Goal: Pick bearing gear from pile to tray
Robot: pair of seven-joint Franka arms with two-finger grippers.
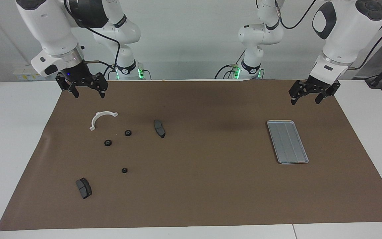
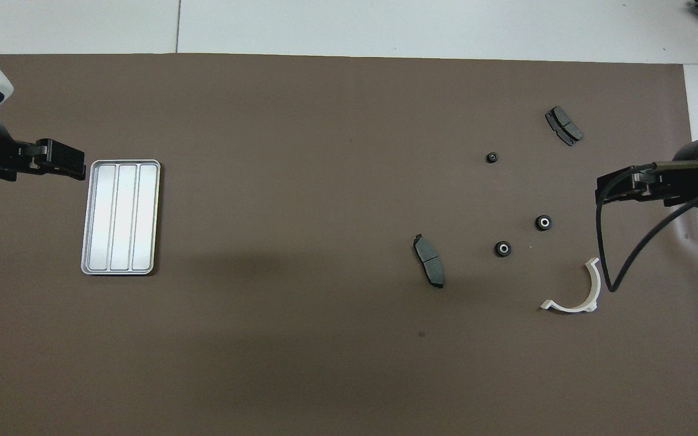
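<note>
- The tray (image 1: 287,141) sits flat on the brown mat (image 1: 197,186) toward the left arm's end of the counter (image 1: 12,132) — grooves bare, only metal showing inside its rim.
- Over to the left pincer (image 1: 310,94): it hangs in the air over the tray's end of the mat, about midway between its near and far edges, fingers pointing down and spread apart, gripping nothing.
- The right pincer (image 1: 87,89) mirrors it at the other end — up in the air over the mat, about midway between its near and far edges, jaws spread, empty as well.
- And the pile, all at the right arm's end: a white half-ring bracket (image 1: 101,119) lies closest to the robots.
- Two small black gears come next, a little farther from the robots than the bracket: one gear (image 1: 128,133) and beside it a second gear (image 1: 108,143), close together but apart.
- A third gear (image 1: 124,170) lies alone, farther out again.
- One dark curved pad (image 1: 159,128) rests beside the gear pair, toward the middle of the mat; the other pad (image 1: 84,188) lies farthest from the robots.
- The gears sit well apart from the tray — nearly the whole mat between them — and neither pincer touches any part.
</note>
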